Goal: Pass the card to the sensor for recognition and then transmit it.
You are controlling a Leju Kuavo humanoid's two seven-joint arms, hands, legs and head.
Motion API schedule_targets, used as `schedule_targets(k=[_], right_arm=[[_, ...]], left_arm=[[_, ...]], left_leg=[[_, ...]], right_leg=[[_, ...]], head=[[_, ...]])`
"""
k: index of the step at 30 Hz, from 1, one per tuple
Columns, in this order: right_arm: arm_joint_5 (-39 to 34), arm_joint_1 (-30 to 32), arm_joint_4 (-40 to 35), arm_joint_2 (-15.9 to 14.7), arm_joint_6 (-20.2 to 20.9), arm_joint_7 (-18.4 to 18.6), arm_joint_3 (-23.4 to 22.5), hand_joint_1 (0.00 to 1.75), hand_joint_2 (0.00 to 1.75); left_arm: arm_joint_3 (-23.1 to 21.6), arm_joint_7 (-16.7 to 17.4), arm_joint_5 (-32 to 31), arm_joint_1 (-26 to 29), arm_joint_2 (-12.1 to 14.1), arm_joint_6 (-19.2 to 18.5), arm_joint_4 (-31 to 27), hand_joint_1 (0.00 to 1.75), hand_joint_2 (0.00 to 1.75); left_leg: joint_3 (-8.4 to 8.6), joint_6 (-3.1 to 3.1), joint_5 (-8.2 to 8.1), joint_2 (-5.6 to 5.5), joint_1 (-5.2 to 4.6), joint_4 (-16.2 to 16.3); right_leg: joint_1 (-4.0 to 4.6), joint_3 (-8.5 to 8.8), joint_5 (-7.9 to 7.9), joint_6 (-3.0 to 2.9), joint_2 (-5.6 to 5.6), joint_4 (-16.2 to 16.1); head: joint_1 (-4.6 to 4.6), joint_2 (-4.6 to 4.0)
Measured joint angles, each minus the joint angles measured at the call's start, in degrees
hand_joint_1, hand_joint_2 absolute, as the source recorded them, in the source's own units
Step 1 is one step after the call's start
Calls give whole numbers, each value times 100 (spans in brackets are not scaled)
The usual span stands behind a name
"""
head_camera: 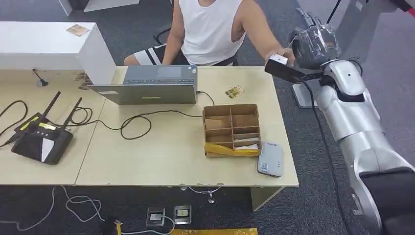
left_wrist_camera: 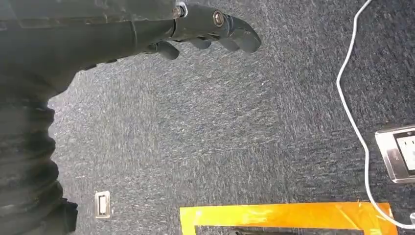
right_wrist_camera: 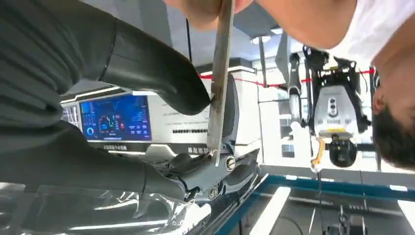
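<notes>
Right robot hand (head_camera: 313,46), raised beyond the table, pinches the card (right_wrist_camera: 219,78); a person's hand (right_wrist_camera: 205,12) grips it too.

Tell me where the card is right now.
The card is pinched in the right hand, raised past the table's far right corner, with the person's hand grasping its other end.

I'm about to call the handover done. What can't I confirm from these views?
- Card face: edge-on in the right wrist view, a small white patch in the head view; print unreadable.
- Who holds it: the right hand pinches it between thumb and fingers, but the person's hand at its far end grips it too.
- Sensor status: too small in the head view.
- Box contents: too small to identify.
</notes>
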Motion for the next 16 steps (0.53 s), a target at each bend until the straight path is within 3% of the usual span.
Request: schedule_targets(k=[13,16], right_arm=[[-92,-48,710,147,-444,-94,98,0,175],[-174,-66,749,105,-834,-83,98,0,175]], left_arm=[[-11,15,66,25,-17,24,2,0,175],[-11,15,79,26,-20,63,2,0,175]], left_leg=[[2,0,0,0,-1,1],[4,0,0,0,-1,2]], right_leg=[[0,-3,0,0,3,0],[0,-4,0,0,0,0]], head=[[0,0],[0,0]])
